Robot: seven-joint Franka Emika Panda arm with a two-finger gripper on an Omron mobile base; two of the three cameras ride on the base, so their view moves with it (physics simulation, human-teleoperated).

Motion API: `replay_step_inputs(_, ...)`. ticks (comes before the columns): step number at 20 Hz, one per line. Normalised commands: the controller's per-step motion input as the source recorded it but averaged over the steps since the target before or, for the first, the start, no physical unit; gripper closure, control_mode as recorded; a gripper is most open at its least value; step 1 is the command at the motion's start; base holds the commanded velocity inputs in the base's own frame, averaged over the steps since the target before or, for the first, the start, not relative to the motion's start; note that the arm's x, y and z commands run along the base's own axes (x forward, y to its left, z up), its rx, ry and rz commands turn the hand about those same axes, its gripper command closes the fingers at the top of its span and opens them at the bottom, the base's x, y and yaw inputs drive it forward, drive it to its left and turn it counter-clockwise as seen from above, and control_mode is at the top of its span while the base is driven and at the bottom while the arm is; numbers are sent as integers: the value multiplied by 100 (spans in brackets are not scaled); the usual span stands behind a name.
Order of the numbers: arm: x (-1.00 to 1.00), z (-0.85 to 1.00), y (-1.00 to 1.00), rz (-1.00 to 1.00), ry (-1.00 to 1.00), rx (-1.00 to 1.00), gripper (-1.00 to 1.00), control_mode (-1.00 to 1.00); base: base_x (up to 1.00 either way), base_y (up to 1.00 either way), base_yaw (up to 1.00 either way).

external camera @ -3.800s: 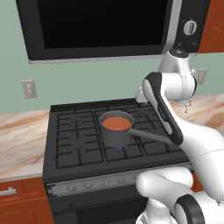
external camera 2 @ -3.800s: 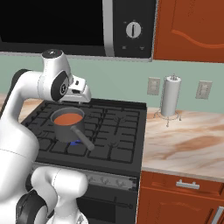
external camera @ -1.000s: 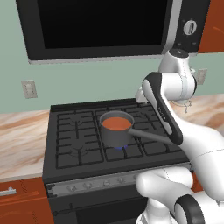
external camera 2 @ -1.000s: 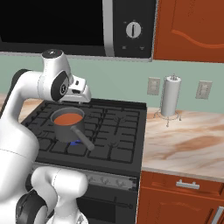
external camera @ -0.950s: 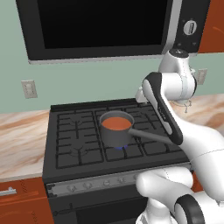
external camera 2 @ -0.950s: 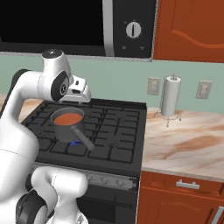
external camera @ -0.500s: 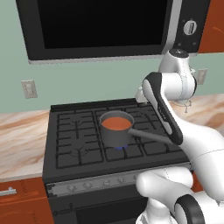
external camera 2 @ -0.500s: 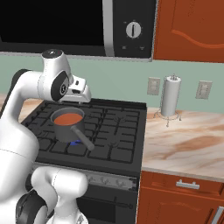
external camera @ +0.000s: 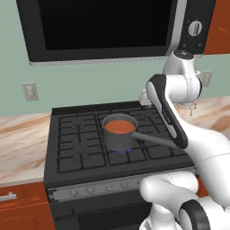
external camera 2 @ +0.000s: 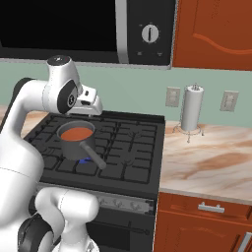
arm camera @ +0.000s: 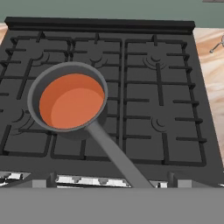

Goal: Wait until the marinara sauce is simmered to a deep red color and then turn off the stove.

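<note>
The marinara sauce (arm camera: 72, 101) is orange-red, sitting in a grey saucepan (external camera: 119, 133) on a front-middle burner of the stove (external camera: 85, 152), with a bit of blue flame (external camera: 123, 152) under it. The gripper (external camera 2: 90, 104) hangs released above the front edge of the stove, holding nothing, well clear of the pan.

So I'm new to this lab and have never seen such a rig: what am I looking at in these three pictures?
It is a simulated kitchen. The white jointed machine is a robot arm on a base that can drive. Two pictures come from cameras on that base, behind the arm to its left and right. The third comes from a camera on its hand, looking down. A grey saucepan of orange-red sauce sits on the black stove over a small blue flame. A paper towel roll stands on the counter. The gripper holds nothing.
</note>
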Motion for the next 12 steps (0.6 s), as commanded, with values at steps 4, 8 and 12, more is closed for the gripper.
replay_step_inputs(4, 0, 0, 0, 0, 0, 0, -100, -100, 0, 0, 0)
replay_step_inputs(8, 0, 0, 0, 0, 0, 0, -100, -100, 0, 0, 0)
replay_step_inputs(12, 0, 0, 0, 0, 0, 0, -100, -100, 0, 0, 0)
